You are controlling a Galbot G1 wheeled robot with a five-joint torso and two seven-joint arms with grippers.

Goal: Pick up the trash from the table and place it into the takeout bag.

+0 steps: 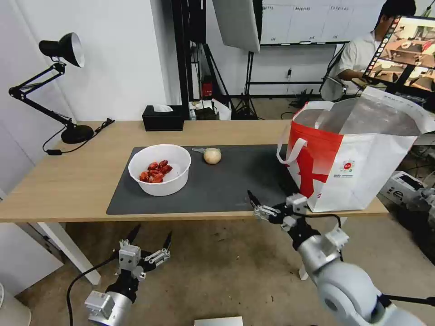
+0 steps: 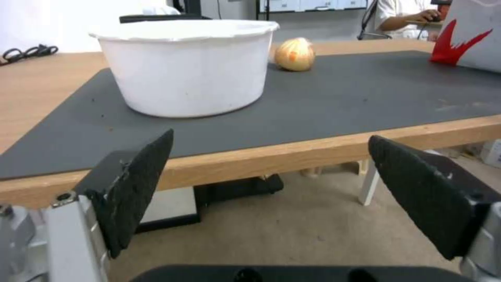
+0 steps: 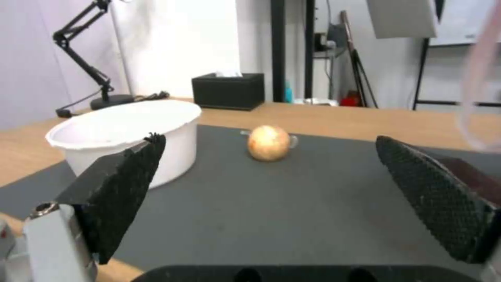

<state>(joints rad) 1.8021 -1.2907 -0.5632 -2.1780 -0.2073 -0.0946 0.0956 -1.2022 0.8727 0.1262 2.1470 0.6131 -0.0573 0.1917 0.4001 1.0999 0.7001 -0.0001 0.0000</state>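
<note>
The trash in view is a white round bowl (image 1: 159,170) (image 2: 188,66) (image 3: 125,129) holding red scraps and a plastic-wrapped beige ball (image 1: 212,155) (image 2: 295,55) (image 3: 268,143). Both rest on the dark grey mat (image 1: 235,181) of the table (image 1: 68,181). The takeout bag (image 1: 358,154) (image 2: 469,39) stands open at the table's right end. My right gripper (image 1: 254,204) (image 3: 269,138) hangs open over the mat's near edge, facing the ball, nothing between its fingers. Below the table's front edge, my left gripper (image 1: 152,233) (image 2: 270,137) is open and empty, in front of the bowl.
A black tissue box (image 1: 163,118) (image 3: 228,91) sits at the table's far edge behind the bowl. A black desk lamp (image 1: 59,50) stands at the far left corner. A bare stretch of mat lies between the ball and the bag.
</note>
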